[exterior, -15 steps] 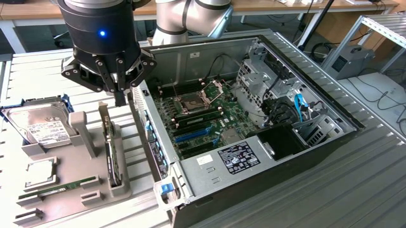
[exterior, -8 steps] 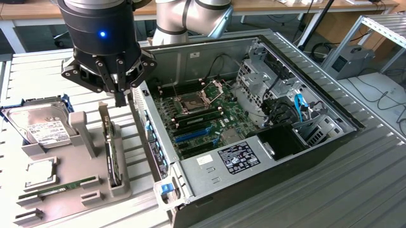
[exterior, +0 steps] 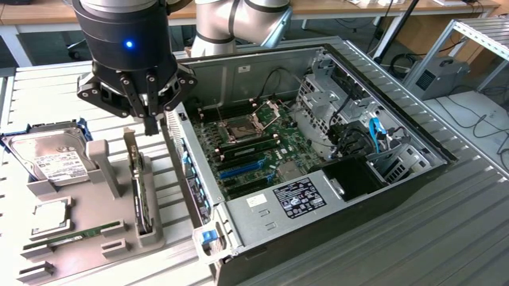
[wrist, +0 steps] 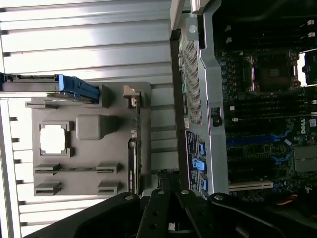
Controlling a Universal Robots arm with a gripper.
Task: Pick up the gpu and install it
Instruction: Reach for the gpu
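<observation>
The drive, at the left edge of the exterior view, carries a white label with dark print too small to read. A black sticker on the metal box at the lower front of the open case has white print that is equally unreadable. In the wrist view, white letters on the board look like "DELL", though they are sideways and faint. The gpu stands on edge in a slot of the grey holder in the lower left of the exterior view, just beside the case wall, with its silver bracket end uppermost in the frame. The claw hangs in the upper left of that frame, just to the right of the gpu's bracket end and close to it but apart from it. Its fingers are pressed together with nothing between them. The wrist view shows the gpu as a thin dark strip along the holder's edge, with the claw near one end of it. A chip and a green memory stick also sit in the holder, which rests on the slatted table.
</observation>
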